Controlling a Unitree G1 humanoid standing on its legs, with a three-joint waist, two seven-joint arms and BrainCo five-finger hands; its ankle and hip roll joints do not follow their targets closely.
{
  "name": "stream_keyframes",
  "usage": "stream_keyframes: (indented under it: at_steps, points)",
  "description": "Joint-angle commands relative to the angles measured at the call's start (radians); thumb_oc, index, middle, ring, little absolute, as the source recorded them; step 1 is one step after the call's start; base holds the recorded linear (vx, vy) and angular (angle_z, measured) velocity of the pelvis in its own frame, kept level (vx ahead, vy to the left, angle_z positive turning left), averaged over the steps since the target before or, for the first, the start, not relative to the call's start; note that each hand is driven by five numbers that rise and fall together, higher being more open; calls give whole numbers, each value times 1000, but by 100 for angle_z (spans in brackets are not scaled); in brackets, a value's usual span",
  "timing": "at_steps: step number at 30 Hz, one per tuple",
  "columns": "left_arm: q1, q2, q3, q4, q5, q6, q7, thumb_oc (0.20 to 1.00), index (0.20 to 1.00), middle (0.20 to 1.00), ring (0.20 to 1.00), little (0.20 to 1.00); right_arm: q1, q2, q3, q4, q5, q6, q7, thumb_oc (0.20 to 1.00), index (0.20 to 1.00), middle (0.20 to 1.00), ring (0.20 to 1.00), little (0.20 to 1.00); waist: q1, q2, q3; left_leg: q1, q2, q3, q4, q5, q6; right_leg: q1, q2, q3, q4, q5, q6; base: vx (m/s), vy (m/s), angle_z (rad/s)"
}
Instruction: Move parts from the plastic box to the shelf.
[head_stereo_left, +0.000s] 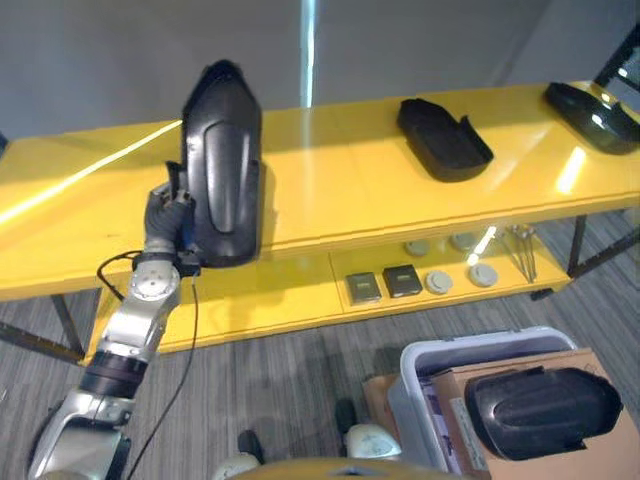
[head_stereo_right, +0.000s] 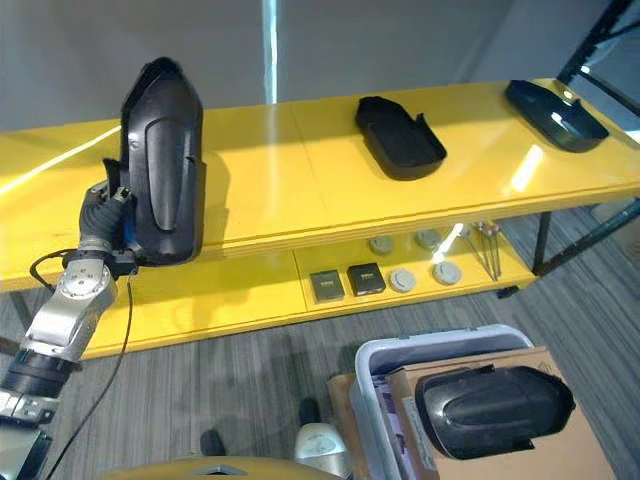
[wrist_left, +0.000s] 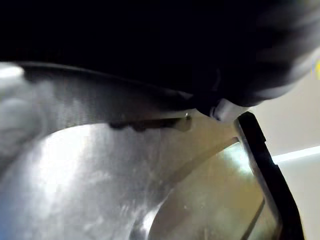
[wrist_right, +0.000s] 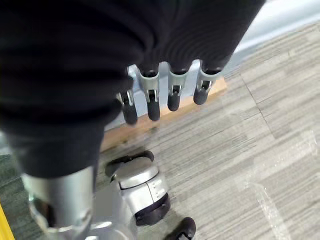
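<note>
The left hand is up at the yellow shelf, pressed against the back of a long black moulded cover that is held up over the top board; its fingers are curled around the part's edge, clasping it. The right hand hangs over the grey carpet with its fingers relaxed and empty.

The cover hangs in the left hand's grip, its lower end out past the front edge; if the hand lets go before the part is laid flat, it would likely fall.

The head views show what the left wrist view cannot: two more black parts already lying on the top board, small discs and square blocks on the lower board, and another black cover waiting in the plastic box; the left wrist view shows the cover's glossy inner surface from very close.
</note>
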Motion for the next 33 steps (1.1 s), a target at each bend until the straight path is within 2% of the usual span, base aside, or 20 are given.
stream_keyframes:
  at_steps: [1, 7, 10, 14, 20, 27, 33]
  points:
    - [-143, 20, 0, 54, 30, -10, 30, 200, 200, 200, 200, 200, 6, -46, 36, 9, -49, -1, -15, 1000, 1000, 1000, 1000, 1000, -14, 16, -26, -50, 81, 7, 151, -109, -6, -44, -2, -3, 89, -84, 47, 68, 37, -16]
    - [-241, 13, -47, 260, 14, 44, 17, 200, 200, 200, 200, 200, 17, -46, 44, 11, -71, 2, -17, 1000, 1000, 1000, 1000, 1000, -41, 16, -35, -44, 82, 30, 172, -126, 2, -45, -8, 8, 106, -92, 52, 77, 24, -10]
    - [-313, -18, -66, 403, -62, 75, 51, 200, 200, 200, 200, 200, 15, -52, 62, 12, -83, 3, -5, 1000, 1000, 1000, 1000, 1000, -60, 13, -32, -57, 85, 39, 200, -141, 7, -61, -6, 23, 126, -101, 51, 85, 1, -15]
    - [-359, -29, -77, 507, -48, 65, 99, 200, 200, 200, 200, 200, 17, -57, 75, 12, -76, -3, 1, 1000, 1000, 1000, 1000, 1000, -74, 11, -24, -70, 88, 44, 225, -152, 9, -72, -5, 36, 140, -107, 51, 32, -13, -9]
    - [-411, -5, -75, 597, -79, 103, 146, 200, 200, 200, 200, 200, 25, -61, 87, 10, -69, 1, 4, 1000, 1000, 1000, 1000, 1000, -94, 9, -15, -67, 93, 55, 229, -151, 8, -72, -4, 47, 145, -110, 52, 55, -22, -7]
    - [-466, 38, -66, 708, -45, 107, 161, 200, 200, 200, 200, 200, 22, -72, 98, 18, -55, -15, 11, 1000, 1000, 1000, 1000, 1000, -109, 8, 2, -83, 96, 56, 243, -156, 7, -83, -3, 54, 152, -115, 50, 28, -27, -3]
    - [-584, 102, -119, 798, -16, 110, 182, 200, 200, 200, 200, 200, -16, -106, 123, -3, 2, -31, 30, 1000, 1000, 1000, 1000, 1000, -128, 7, 56, -157, 110, 45, 290, -161, -2, -145, 2, 67, 179, -124, 40, -81, -16, -6]
